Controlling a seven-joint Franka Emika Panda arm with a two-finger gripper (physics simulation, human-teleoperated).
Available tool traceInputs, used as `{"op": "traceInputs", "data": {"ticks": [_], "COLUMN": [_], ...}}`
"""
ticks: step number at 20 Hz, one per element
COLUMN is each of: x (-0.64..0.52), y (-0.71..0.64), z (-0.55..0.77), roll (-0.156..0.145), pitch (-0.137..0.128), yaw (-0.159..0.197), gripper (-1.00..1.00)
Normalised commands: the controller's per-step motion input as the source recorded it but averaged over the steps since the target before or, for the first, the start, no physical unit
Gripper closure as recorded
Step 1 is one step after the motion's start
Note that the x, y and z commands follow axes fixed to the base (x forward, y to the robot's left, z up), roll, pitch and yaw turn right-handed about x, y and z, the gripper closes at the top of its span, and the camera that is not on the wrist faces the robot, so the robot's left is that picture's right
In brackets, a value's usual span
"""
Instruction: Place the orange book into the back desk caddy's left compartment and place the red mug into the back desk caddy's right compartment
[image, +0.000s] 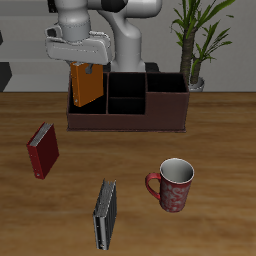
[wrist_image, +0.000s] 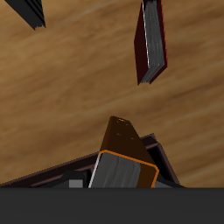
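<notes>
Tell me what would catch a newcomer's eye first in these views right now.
Most striking is the orange book, held upright by the gripper over the end section of the back desk caddy at the table's rear. Next comes the red mug, standing alone near the table's front edge, with a dark red book and a grey-black book upright on the wood nearby.

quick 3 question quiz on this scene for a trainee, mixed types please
1. True or false: the red mug already stands inside the back desk caddy.
2. What does the tool hold? A) the dark red book B) the orange book C) the grey-black book
3. Fill in: the orange book hangs above the caddy's ____ compartment.

Key
1. False: it stands on the table, nearer the front edge.
2. B; the dark red book and the grey-black book stand upright on the table.
3. left
</notes>
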Motion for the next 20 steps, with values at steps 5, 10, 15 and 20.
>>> {"op": "traceInputs", "data": {"ticks": [5,10,15,20], "x": [-0.40,-0.25,-0.30,-0.16], "y": [-0.03,-0.02,-0.06,-0.06], "z": [0.01,0.02,0.02,-0.05], "roll": [-0.013,-0.005,-0.050,-0.024], "pitch": [0.036,-0.005,-0.025,0.016], "yaw": [0.013,0.003,-0.004,-0.008], "gripper": [1.00,1.00,1.00,1.00]}}
